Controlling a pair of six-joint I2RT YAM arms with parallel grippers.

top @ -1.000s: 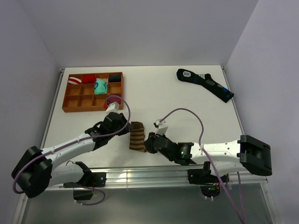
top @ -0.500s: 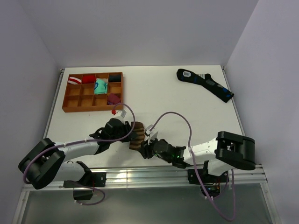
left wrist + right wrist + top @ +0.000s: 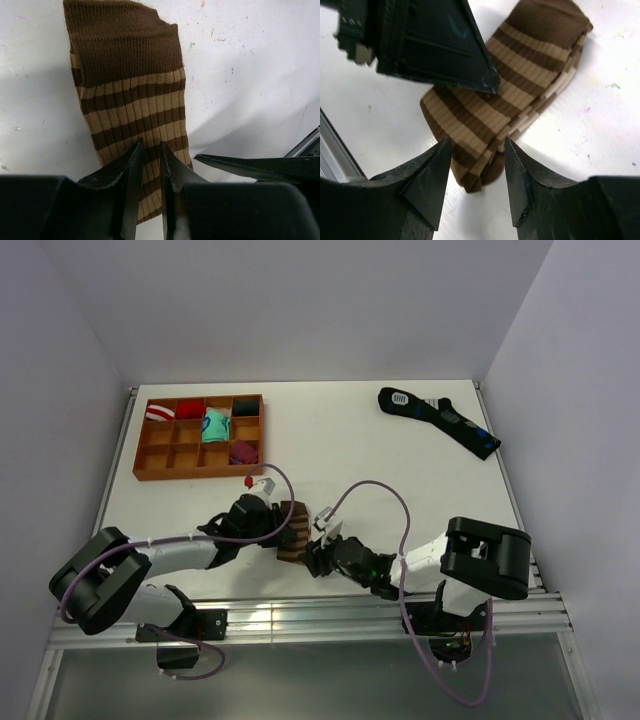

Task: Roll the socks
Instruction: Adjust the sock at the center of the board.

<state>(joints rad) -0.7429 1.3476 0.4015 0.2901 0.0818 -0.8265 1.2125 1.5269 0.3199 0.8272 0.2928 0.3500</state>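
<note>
**Inspector:** Location of the task item?

**Assessor:** The brown striped sock lies flat on the white table close to its near edge. It sits between the two grippers and is nearer than the wooden compartment tray.

**Inspector:** Left gripper?

**Assessor:** Its fingers are drawn nearly together over the striped end of the sock. Only a narrow slit remains, with ribbed fabric showing in it, so it is recorded as resting on the sock.

**Inspector:** Right gripper?

**Assessor:** The fingers are spread wide and grip nothing. The rounded end of the sock lies in the gap between them. The left gripper's tip is seen resting on the sock just beyond.

**Inspector:** Other items?

**Assessor:** A dark blue sock lies at the far right of the table, well apart. Several tray compartments hold rolled socks.
</note>
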